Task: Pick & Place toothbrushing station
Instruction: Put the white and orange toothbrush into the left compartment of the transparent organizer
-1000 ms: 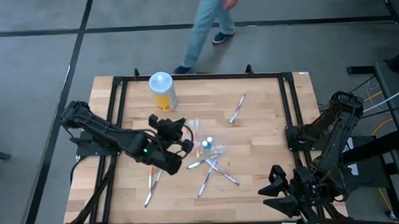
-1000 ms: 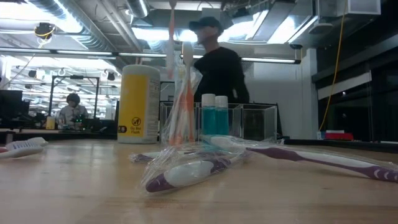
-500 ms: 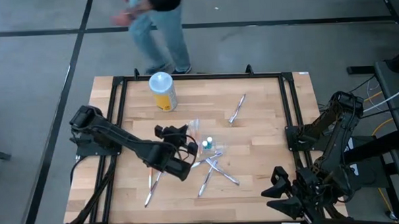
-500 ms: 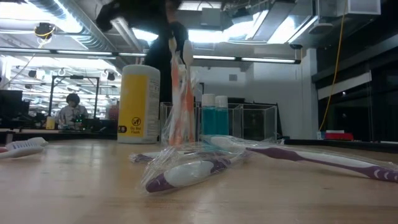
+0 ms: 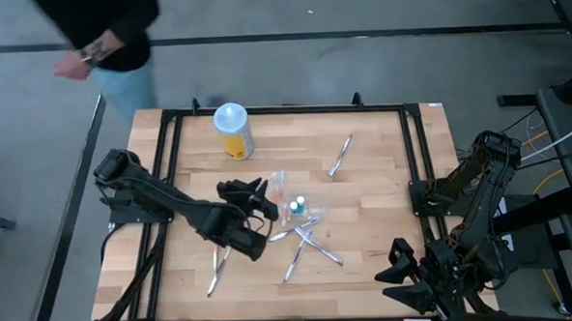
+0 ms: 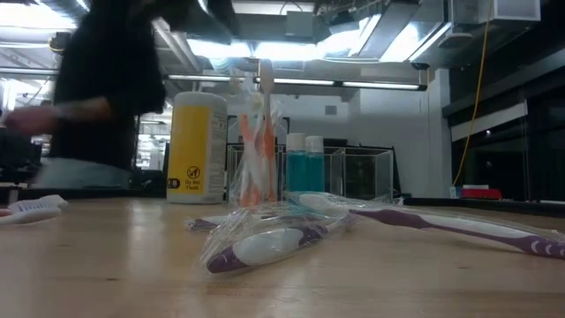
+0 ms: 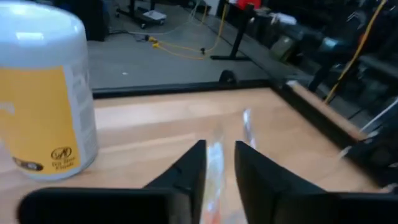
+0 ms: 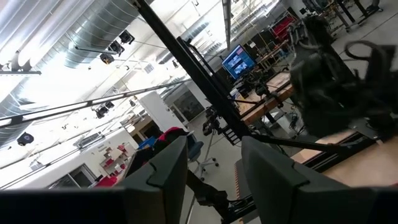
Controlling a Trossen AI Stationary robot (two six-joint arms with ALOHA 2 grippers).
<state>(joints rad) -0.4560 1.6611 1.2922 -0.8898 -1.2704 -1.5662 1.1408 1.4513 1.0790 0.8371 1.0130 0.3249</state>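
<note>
Your left gripper (image 5: 256,194) sits over the middle of the table (image 5: 383,156), its fingers (image 7: 186,171) parting from an upright toothbrush (image 6: 264,132) in a clear wrapper. It reads as a release, though contact itself is blurred in the left wrist view. In the low view the brush stands head-up inside the transparent holder (image 6: 309,172), beside an orange-pink toothbrush (image 6: 246,150). You have let it go upright, probably so that it drops vertically into the narrow compartment rather than tipping against the wall.

The two teal bottles (image 6: 305,163) occupy a neighbouring compartment of the holder. The remaining brushes lie flat where you can reach them: a wrapped purple-handled toothbrush (image 6: 265,243) nearest the low camera, a crossed cluster (image 5: 304,239) just beside the holder, a pair (image 5: 218,265) near the left edge, and one brush (image 5: 340,156) well apart toward the far side. The yellow canister (image 5: 232,130) stands at the far edge, clear of the work.

Your right gripper (image 5: 407,271) waits off the table's near right corner, fingers spread. A person (image 5: 107,38) passes beyond the far edge.
</note>
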